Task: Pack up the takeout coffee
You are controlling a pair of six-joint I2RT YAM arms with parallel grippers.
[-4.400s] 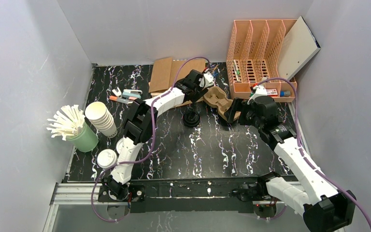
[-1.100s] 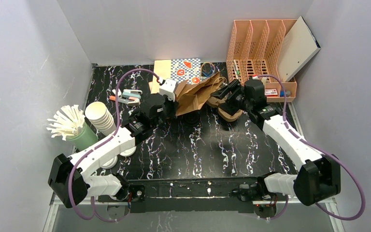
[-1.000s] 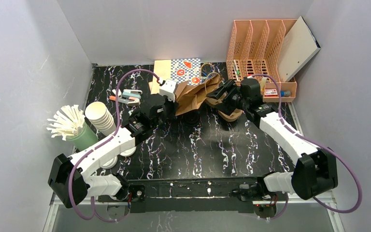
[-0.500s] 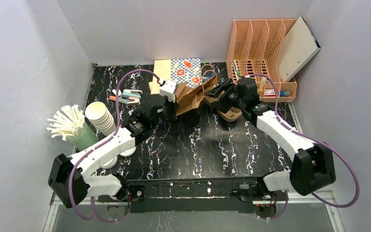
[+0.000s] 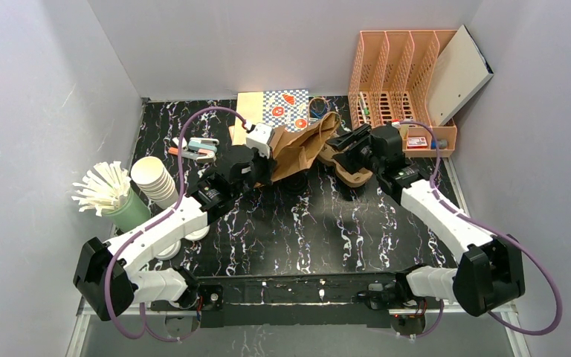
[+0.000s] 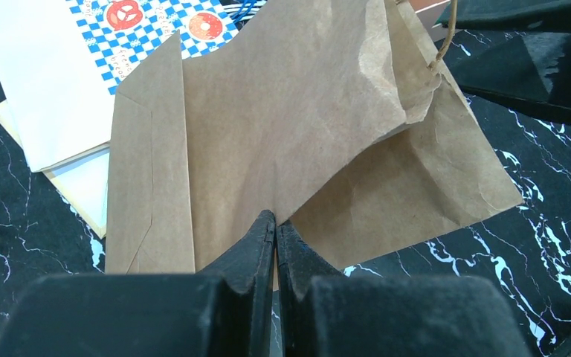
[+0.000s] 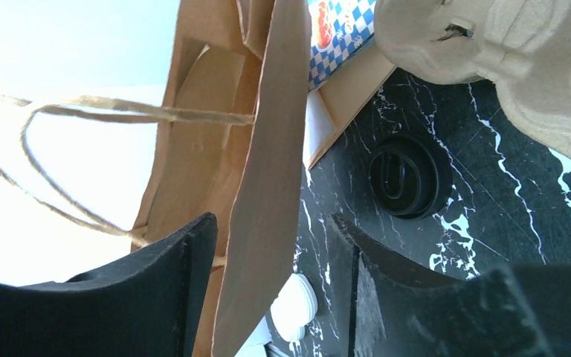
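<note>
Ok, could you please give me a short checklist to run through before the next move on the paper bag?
1. Left pincer shut on the paper bag: ok.
2. Right pincer open, with the bag's edge between its fingers: ok.
3. Twine handle clear of the right pincer's fingers: cannot tell, since it runs down close to one of them.
4. Bag mouth spread wide enough to load: not ok; the bag looks mostly flat.
5. Cup carrier lying free beside the bag, not gripped: ok.
6. Black lid out of the right pincer's closing path: ok; it lies on the table beyond the fingers.
</note>
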